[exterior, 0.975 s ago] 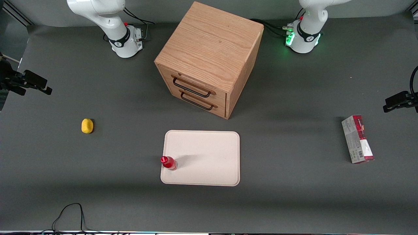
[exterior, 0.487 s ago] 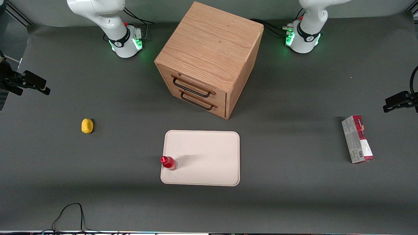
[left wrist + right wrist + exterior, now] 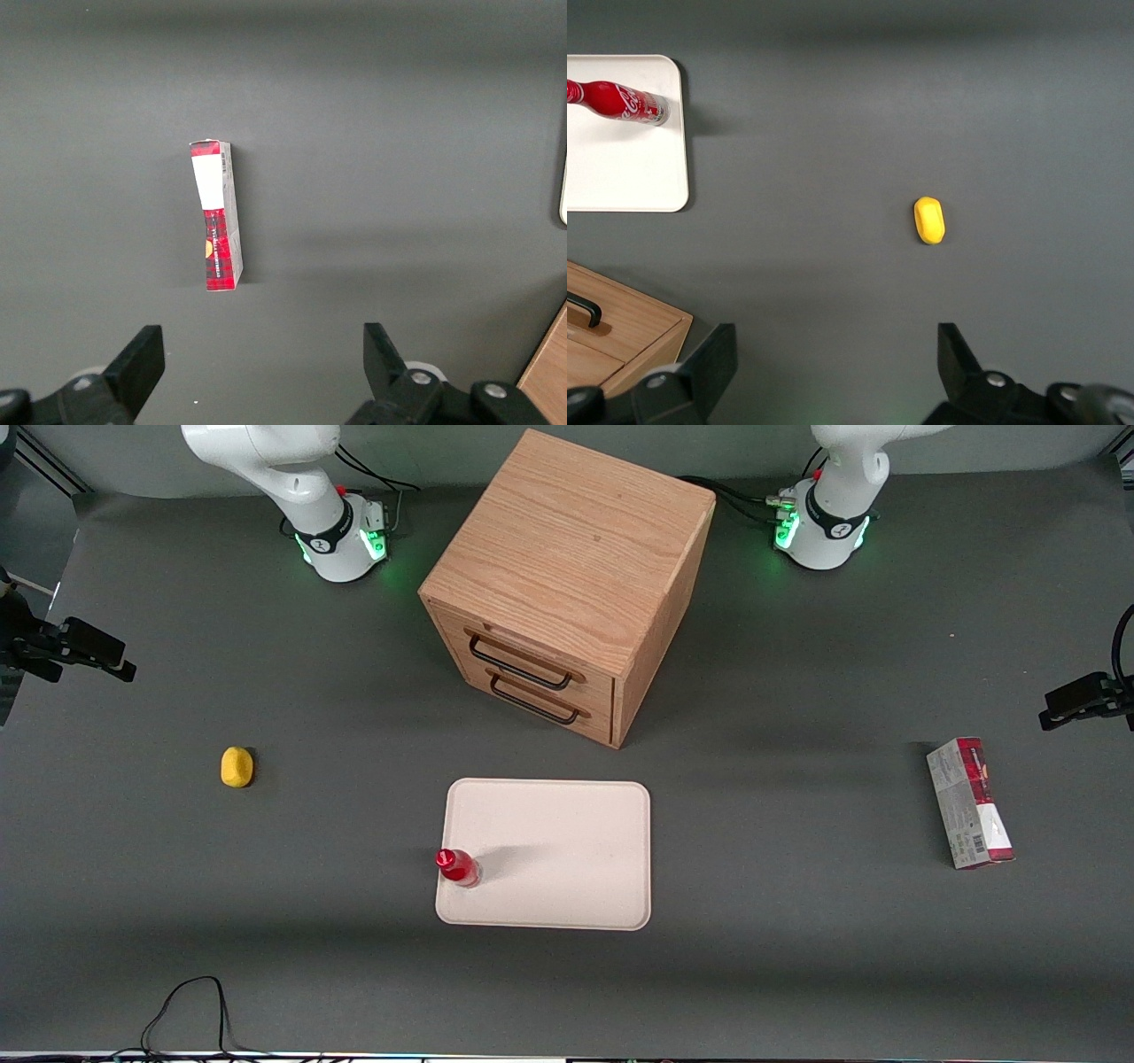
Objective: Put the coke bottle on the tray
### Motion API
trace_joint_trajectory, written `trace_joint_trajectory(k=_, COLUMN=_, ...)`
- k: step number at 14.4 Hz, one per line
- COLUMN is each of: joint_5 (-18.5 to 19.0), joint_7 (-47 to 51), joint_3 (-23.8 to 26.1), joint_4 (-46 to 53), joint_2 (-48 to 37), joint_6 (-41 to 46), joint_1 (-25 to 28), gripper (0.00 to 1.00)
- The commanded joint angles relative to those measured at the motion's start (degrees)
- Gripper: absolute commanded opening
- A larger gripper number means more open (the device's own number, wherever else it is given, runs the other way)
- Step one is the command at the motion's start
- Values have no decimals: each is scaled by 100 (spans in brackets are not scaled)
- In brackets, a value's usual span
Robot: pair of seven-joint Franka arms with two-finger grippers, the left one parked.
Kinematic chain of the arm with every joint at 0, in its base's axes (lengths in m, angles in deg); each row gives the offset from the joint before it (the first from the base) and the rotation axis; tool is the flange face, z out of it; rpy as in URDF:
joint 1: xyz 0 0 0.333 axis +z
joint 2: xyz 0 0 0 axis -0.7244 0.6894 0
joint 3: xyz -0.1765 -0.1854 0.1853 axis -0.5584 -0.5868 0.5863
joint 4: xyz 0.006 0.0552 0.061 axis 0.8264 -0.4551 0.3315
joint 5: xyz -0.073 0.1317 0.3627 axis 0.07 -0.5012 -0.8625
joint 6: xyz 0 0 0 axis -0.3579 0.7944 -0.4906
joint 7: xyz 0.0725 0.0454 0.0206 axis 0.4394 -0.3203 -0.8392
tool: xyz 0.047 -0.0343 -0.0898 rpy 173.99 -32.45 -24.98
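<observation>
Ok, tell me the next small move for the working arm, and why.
Probably none beyond holding its raised, pulled-back pose. The coke bottle stands upright on the tray, just inside the rim nearest the working arm. The gripper is open and empty, high over bare table near the yellow lump, so the placement looks done.

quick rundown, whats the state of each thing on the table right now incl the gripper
coke bottle: upright on the tray, at its rim
tray: flat, holds only the bottle
gripper: open, empty, high above the lemon
lemon: loose on the table
cabinet: both drawers shut
carton: lying flat
</observation>
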Motion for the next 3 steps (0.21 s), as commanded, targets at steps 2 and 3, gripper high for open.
trace_joint_trajectory(k=2, joint_5=83, joint_7=-83, joint_3=27, joint_4=-68, joint_2=-105, joint_6=24, joint_1=-11, gripper=100)
trace_joint_trajectory(k=3, joint_5=83, joint_7=-100, joint_3=27, joint_4=-68, joint_2=-96, joint_6=24, joint_1=-19, gripper=100)
